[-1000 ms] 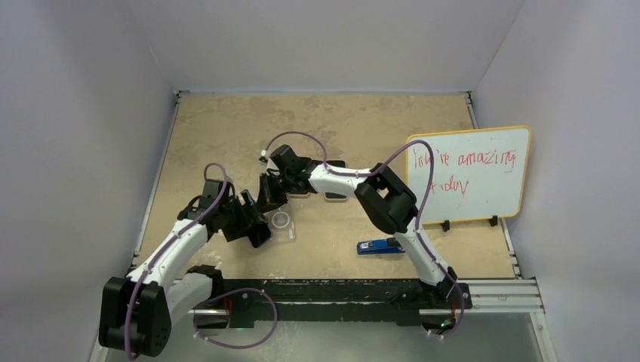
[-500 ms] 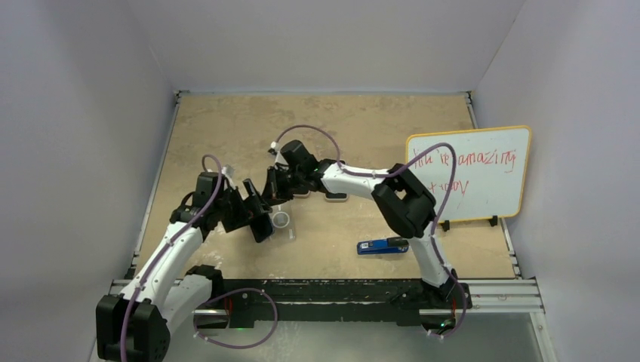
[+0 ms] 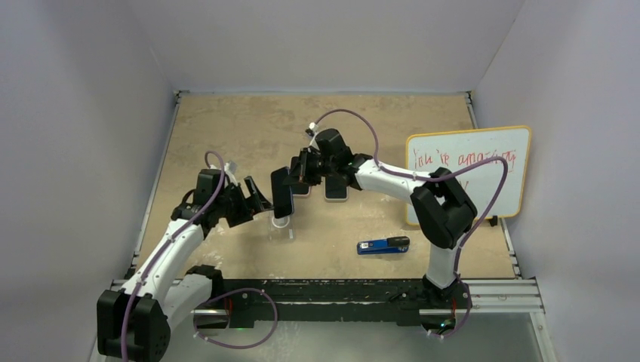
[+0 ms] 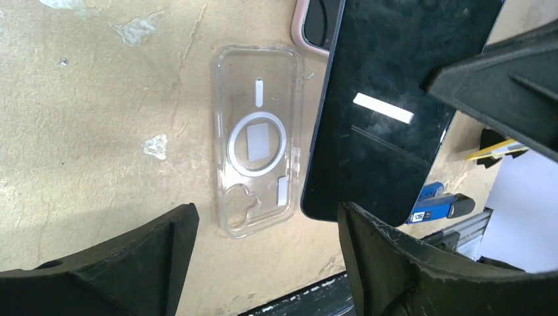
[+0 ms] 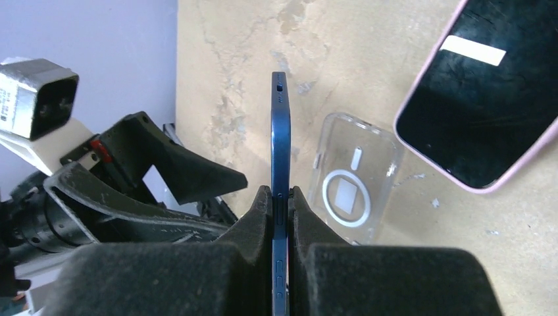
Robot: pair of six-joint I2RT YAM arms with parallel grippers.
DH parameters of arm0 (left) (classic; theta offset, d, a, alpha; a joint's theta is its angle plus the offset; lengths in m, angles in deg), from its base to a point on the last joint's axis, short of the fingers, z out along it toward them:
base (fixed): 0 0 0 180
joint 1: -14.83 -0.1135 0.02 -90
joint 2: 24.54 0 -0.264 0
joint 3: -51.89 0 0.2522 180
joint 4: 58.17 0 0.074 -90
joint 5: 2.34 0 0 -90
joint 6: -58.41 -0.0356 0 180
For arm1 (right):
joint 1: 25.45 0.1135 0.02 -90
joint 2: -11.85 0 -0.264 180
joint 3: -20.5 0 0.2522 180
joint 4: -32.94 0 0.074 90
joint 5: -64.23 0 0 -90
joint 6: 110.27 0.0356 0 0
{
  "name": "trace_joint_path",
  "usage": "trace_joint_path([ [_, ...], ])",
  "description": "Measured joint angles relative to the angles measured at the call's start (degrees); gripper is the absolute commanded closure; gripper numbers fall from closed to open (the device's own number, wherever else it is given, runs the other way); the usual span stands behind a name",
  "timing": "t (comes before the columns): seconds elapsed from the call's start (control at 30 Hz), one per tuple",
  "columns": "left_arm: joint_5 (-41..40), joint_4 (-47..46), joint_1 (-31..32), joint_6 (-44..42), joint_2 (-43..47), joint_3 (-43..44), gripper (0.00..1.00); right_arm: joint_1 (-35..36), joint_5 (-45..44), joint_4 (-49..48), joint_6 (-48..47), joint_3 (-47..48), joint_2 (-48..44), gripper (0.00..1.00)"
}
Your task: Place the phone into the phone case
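Observation:
A clear phone case with a white ring lies flat on the table, also in the right wrist view and the top view. My right gripper is shut on a blue phone, held edge-on above the back end of the case. The phone's dark screen shows in the left wrist view and in the top view. My left gripper is open and empty, low over the table near the case's camera-cutout end; in the top view it is just left of the phone.
A second phone in a pink case lies screen-up behind the clear case, also in the top view. A blue and black stapler-like item lies near the front. A whiteboard with red writing stands at the right.
My left gripper has risen a little. My right gripper now holds the phone and has lifted it to the right, upright above the case.

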Motion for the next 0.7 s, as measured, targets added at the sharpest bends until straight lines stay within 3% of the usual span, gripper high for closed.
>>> trace_joint_path([
  [0.27,-0.28,-3.98,-0.17,0.37,-0.87,-0.04,0.25,1.18,-3.41,-0.7,-0.44,-4.07,-1.09,1.0],
  [0.47,5.81,-12.85,-4.02,4.09,-4.28,-5.25,0.32,2.86,-4.37,-2.45,-0.42,-5.4,-0.96,1.0],
  [0.7,8.07,-14.56,-5.81,5.55,-6.43,-8.44,0.35,4.68,-4.57,-5.09,-0.24,-8.26,0.66,1.0],
])
